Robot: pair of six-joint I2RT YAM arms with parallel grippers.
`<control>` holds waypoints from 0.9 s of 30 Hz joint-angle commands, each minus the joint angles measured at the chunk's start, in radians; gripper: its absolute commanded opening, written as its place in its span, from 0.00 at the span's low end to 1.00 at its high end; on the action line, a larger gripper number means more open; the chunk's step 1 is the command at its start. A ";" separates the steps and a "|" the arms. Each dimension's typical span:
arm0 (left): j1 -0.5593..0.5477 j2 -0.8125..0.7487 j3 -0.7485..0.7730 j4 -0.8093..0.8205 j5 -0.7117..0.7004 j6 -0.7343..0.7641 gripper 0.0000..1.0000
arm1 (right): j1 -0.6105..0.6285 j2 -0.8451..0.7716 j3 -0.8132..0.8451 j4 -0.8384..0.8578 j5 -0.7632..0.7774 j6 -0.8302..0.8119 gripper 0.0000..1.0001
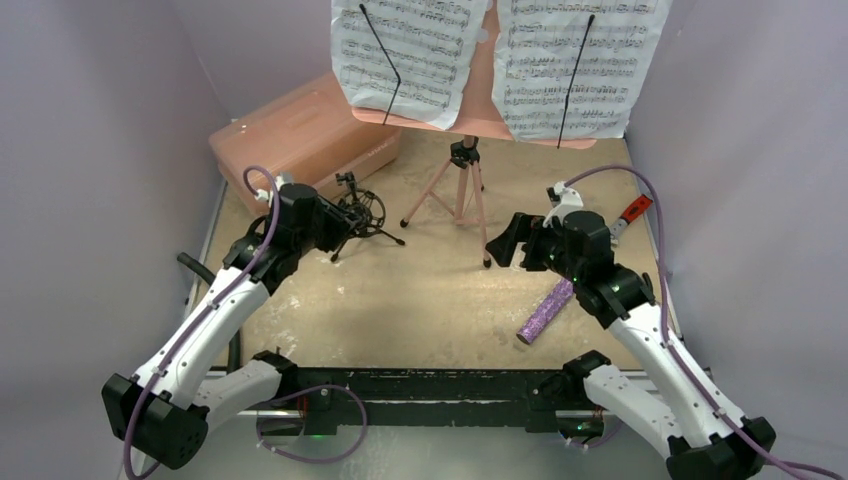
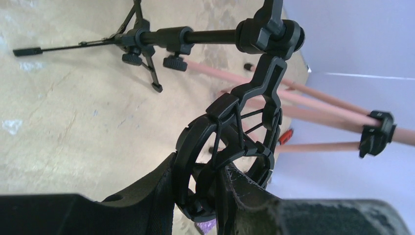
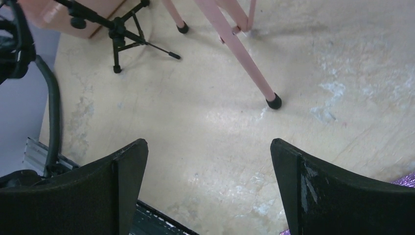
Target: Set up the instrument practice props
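Note:
The pink music stand (image 1: 462, 195) stands at the back middle on its tripod legs, and two white sheet-music pages (image 1: 405, 50) (image 1: 575, 65) rest on its desk. To its left the black shock-mount mini tripod (image 1: 362, 215) has its feet on the table. My left gripper (image 1: 338, 225) is shut on the mount's ring (image 2: 230, 137), with the fingers (image 2: 147, 196) clamping its lower rim. The glittery purple microphone (image 1: 545, 310) lies flat at the right front. My right gripper (image 1: 505, 245) hangs wide open and holds nothing, just left of the microphone and near a stand leg (image 3: 244, 58).
A big pink plastic case (image 1: 300, 135) lies at the back left, behind the mini tripod. A red-handled tool (image 1: 632, 212) lies by the right wall. Purple walls close in on both sides, and a black rail (image 1: 440, 385) runs along the near edge.

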 commanded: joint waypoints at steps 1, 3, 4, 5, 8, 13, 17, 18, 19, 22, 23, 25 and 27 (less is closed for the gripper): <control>-0.038 -0.043 -0.040 -0.034 0.058 -0.050 0.00 | 0.003 0.022 -0.021 -0.012 0.013 0.121 0.98; -0.057 -0.047 -0.052 -0.021 0.085 -0.036 0.00 | 0.002 0.015 -0.041 -0.004 0.024 0.162 0.98; -0.069 -0.049 -0.049 -0.037 0.089 -0.025 0.00 | 0.002 0.010 -0.051 -0.003 0.033 0.181 0.98; -0.077 -0.052 -0.050 -0.056 0.090 -0.017 0.00 | 0.002 0.005 -0.058 -0.002 0.041 0.198 0.98; -0.083 -0.058 -0.064 -0.105 0.105 0.000 0.06 | 0.002 -0.012 -0.080 -0.013 0.063 0.238 0.98; -0.083 -0.074 -0.077 -0.084 0.156 -0.012 0.44 | 0.002 -0.029 -0.099 -0.065 0.101 0.301 0.98; -0.083 -0.087 -0.064 -0.046 0.153 0.000 0.69 | 0.002 -0.013 -0.092 -0.105 0.127 0.324 0.98; -0.083 -0.088 -0.062 -0.037 0.155 0.002 0.72 | 0.001 -0.009 -0.093 -0.108 0.129 0.328 0.98; -0.083 -0.089 -0.060 -0.032 0.161 0.005 0.74 | 0.000 -0.007 -0.096 -0.108 0.129 0.333 0.98; -0.083 -0.091 -0.065 -0.020 0.173 0.003 0.78 | 0.000 0.000 -0.101 -0.105 0.136 0.345 0.98; -0.083 -0.092 -0.066 -0.016 0.175 0.004 0.79 | 0.000 0.004 -0.099 -0.106 0.141 0.349 0.98; -0.084 -0.097 -0.066 -0.017 0.173 0.006 0.79 | 0.001 0.012 -0.098 -0.107 0.154 0.352 0.98; -0.083 -0.107 -0.063 -0.023 0.150 0.008 0.80 | -0.001 0.023 -0.096 -0.114 0.172 0.360 0.98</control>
